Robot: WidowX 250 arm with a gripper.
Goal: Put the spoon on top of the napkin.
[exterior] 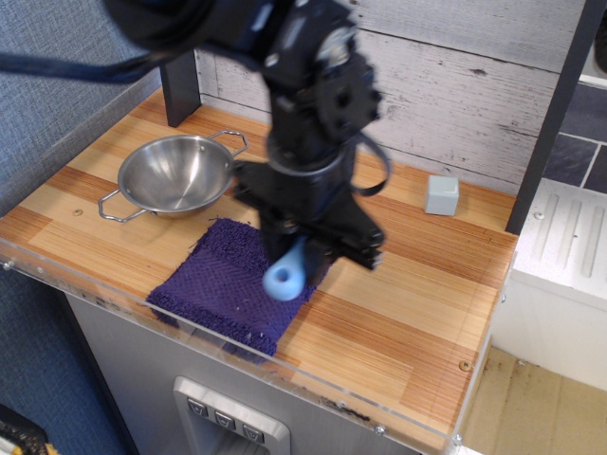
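Observation:
The dark purple napkin (223,284) lies flat near the front edge of the wooden table. My gripper (305,243) hangs above the napkin's right part, shut on the spoon (285,273). Only the spoon's light-blue handle end shows, sticking out below the fingers over the cloth. Its grey bowl is hidden inside the gripper. The arm is motion-blurred and covers the napkin's far right corner.
A two-handled steel bowl (176,173) stands behind the napkin at the left. A small pale grey cube (442,194) sits at the back right by the plank wall. A dark post (180,85) stands at the back left. The table's front has a clear plastic lip (313,379).

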